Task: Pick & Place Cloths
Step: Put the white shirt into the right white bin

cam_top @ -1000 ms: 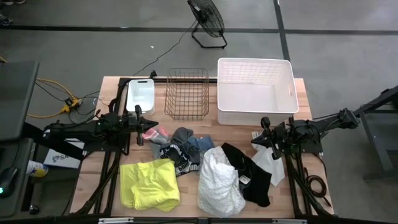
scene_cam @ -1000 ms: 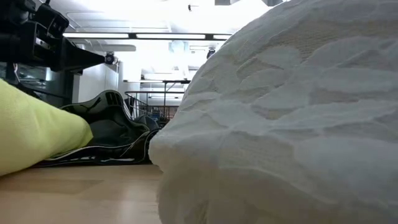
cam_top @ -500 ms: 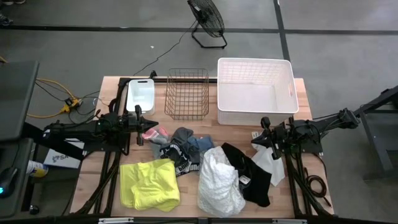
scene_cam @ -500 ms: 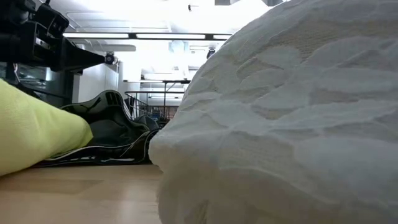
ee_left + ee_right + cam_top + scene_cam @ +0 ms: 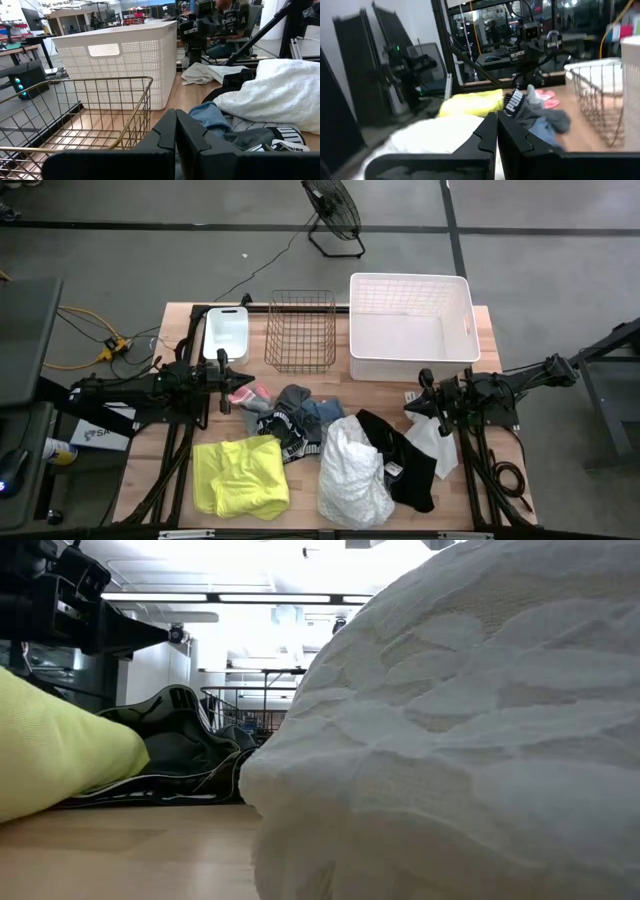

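**Wood table, cloths along the near half, both arms parked at the sides**

Wood top (image 5: 180, 480) shows bare in the corners and along the near left edge. Back row, left to right: small white tub (image 5: 225, 332), copper wire basket (image 5: 300, 329), large white tub (image 5: 410, 328). The large tub sits close to the back edge and nearly reaches the right edge. Narrow lanes of bare wood separate the three.

Cloths lie in a band across the near half:
- neon-yellow cloth (image 5: 240, 475), near left, just short of the front edge
- white textured cloth (image 5: 352, 472), centre front, touching the front edge; it fills most of the low view
- black cloth (image 5: 405, 460), touching the white one on its right
- black cloth with white print (image 5: 282, 430) and grey-blue cloth (image 5: 305, 406), bunched mid-table in front of the basket
- small pink-red piece (image 5: 250, 393), just beside the left gripper
- flat white cloth (image 5: 435, 442), near the right edge, under the right arm

Left gripper (image 5: 224, 383) hovers by the left edge in front of the small tub, fingers (image 5: 165, 140) pressed together, holding nothing. Right gripper (image 5: 424, 392) hovers in front of the large tub's right corner, fingers (image 5: 487, 137) likewise closed on nothing.

Open room: a strip of bare wood between the tubs and the cloth band, widest in front of the large tub.
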{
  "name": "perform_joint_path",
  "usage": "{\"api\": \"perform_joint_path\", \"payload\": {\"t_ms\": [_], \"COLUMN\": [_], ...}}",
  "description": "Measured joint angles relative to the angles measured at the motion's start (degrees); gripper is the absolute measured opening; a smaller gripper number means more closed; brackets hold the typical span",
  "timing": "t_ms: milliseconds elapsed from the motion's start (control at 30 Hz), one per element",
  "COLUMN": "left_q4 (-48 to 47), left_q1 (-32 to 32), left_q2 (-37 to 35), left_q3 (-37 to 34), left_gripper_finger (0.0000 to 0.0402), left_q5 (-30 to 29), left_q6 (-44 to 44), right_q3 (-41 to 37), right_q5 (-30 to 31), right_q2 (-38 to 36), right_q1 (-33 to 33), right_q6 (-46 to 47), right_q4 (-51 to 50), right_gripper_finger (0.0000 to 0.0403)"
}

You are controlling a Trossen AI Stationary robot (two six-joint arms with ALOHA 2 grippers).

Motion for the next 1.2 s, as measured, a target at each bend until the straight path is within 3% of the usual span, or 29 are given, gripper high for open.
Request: {"api": "perform_joint_path", "payload": {"t_ms": [300,633,767,1000,1200], "left_q4": [0.01,0.01,0.01,0.01,-0.01], "left_q1": [0.01,-0.01,-0.01,0.0,-0.01], "left_q2": [0.01,0.01,0.0,0.0,0.0], "left_q3": [0.0,0.0,0.0,0.01,0.0], "left_gripper_finger": [0.0,0.0,0.0,0.0,0.0], "left_q5": [0.02,0.02,0.02,0.0,0.02], "left_q6": [0.0,0.0,0.0,0.0,0.0], "right_q3": [0.0,4.04,9.0,17.73,23.41], "right_q5": [-0.38,-6.81,-8.13,-12.07,-13.33], "right_q2": [0.0,1.96,4.95,13.1,20.47], "right_q1": [0.0,0.02,0.02,0.44,4.88], "right_q6": [6.3,20.25,28.57,32.71,31.07], "right_q4": [3.02,-1.92,-8.27,-12.06,-12.91], "right_gripper_finger": [0.0003,0.0003,0.0003,0.0003,0.0003]}}
